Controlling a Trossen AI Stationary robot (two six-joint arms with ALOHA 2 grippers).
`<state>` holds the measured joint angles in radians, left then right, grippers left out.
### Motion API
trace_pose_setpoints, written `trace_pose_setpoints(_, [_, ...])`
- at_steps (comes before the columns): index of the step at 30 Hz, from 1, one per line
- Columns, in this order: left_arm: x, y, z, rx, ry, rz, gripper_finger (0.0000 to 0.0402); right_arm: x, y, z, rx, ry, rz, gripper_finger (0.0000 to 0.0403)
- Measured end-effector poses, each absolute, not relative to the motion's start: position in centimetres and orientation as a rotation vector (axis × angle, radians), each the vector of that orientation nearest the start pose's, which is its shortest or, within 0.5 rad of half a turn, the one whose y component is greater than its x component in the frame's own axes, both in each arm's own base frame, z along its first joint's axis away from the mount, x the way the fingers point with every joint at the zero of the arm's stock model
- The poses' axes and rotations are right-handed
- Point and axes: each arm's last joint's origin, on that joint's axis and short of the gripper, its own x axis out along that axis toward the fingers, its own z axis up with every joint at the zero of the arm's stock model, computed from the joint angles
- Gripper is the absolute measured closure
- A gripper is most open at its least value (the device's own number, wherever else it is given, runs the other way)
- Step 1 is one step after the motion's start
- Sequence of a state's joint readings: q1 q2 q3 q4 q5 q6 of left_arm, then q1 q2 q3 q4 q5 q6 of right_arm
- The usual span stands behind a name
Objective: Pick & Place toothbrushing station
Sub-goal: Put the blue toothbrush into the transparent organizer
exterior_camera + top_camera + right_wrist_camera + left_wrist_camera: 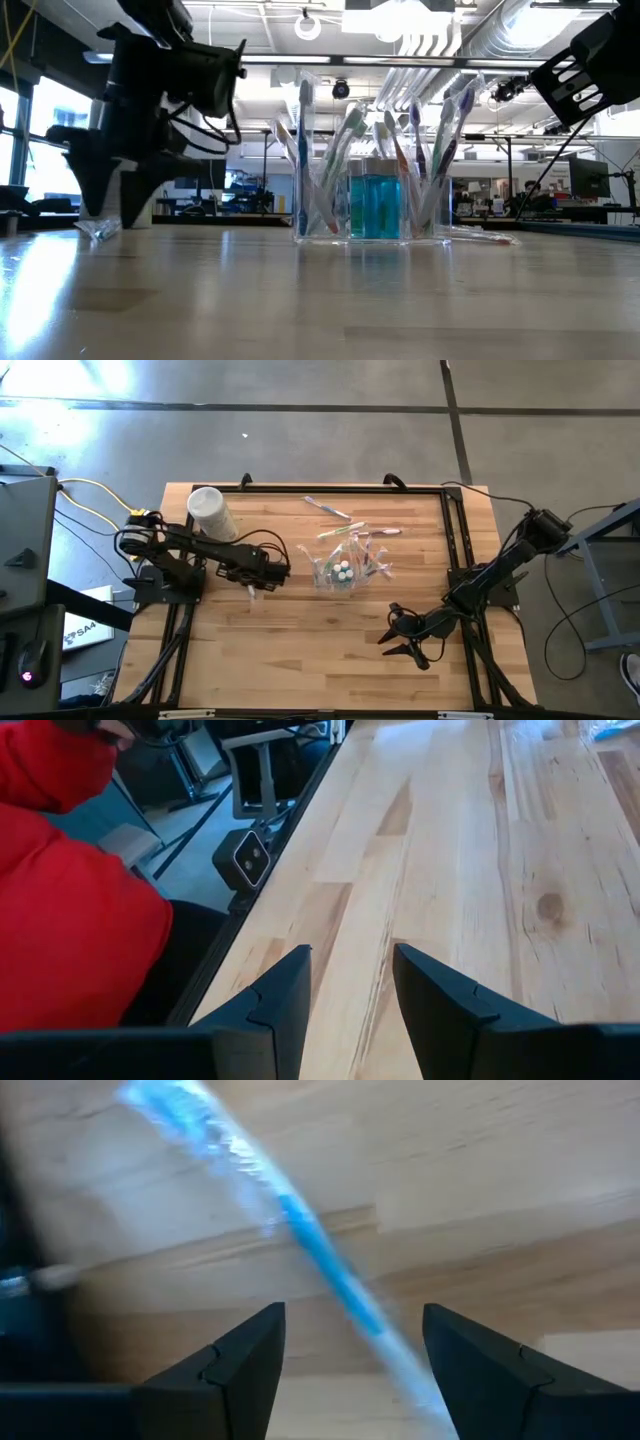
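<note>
The toothbrushing station (343, 569), a clear holder with upright toothbrushes and blue bottles (374, 207) inside, stands near the middle of the wooden worktop (300, 650). The left gripper (256, 586) hangs low just beside it, fingers (245, 1360) spread wide with nothing held, over a blue toothbrush in clear wrap (300, 1240) lying flat. The right gripper (402, 642) waits near the worktop's right edge, fingers (285, 990) parted and empty. A white tub (211, 512) stands at the back left. No writing on any of these can be read.
</note>
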<state>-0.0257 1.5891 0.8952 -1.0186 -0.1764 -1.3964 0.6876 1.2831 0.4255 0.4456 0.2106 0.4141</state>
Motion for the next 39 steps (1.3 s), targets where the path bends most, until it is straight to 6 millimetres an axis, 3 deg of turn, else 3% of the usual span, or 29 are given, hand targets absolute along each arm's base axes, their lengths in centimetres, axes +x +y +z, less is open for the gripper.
trace_pose_setpoints(9, [24.1, -0.2, 14.9, -0.926, 1.228, 1.159, 0.0174, 18.8, 14.7, 17.2, 0.221, 0.464, 0.383, 0.0266])
trace_pose_setpoints(29, [24.0, -1.2, 14.7, -0.878, 1.206, 1.161, 0.018, 18.8, 14.7, 17.2, 0.22, 0.465, 0.383, 0.0266])
trace_pose_setpoints(33, [24.1, -1.2, 14.7, -0.867, 1.211, 1.142, 0.022, 18.8, 14.7, 17.2, 0.22, 0.465, 0.382, 0.0266])
trace_pose_setpoints(39, [24.4, -1.2, 14.7, -0.829, 1.223, 1.076, 0.0335, 18.8, 14.7, 17.2, 0.22, 0.466, 0.382, 0.0266])
